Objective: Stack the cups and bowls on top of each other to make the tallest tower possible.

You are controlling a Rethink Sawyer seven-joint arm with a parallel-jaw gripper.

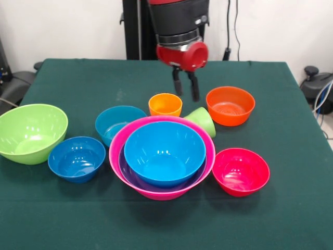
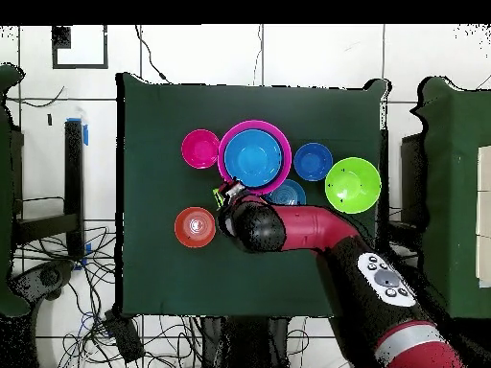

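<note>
The tower is a big pink bowl [image 1: 115, 143] holding a purple bowl [image 1: 131, 176] and a sky blue bowl [image 1: 164, 152]; it also shows in the overhead view [image 2: 222, 161]. The orange cup [image 1: 165, 104] stands upright just behind it. The lime green cup [image 1: 202, 121] lies tipped on its side against the pink rim. My gripper [image 1: 186, 87] hangs open and empty above the table, behind and between the two cups. In the overhead view the gripper [image 2: 226, 195] sits by the pink rim and the arm hides the orange cup.
On the green table: a lime green bowl [image 1: 31, 132] at far left, a dark blue bowl [image 1: 76, 158], a teal bowl [image 1: 117, 123], an orange bowl [image 1: 230, 105] right of the gripper, and a red-pink bowl [image 1: 241, 171] at front right.
</note>
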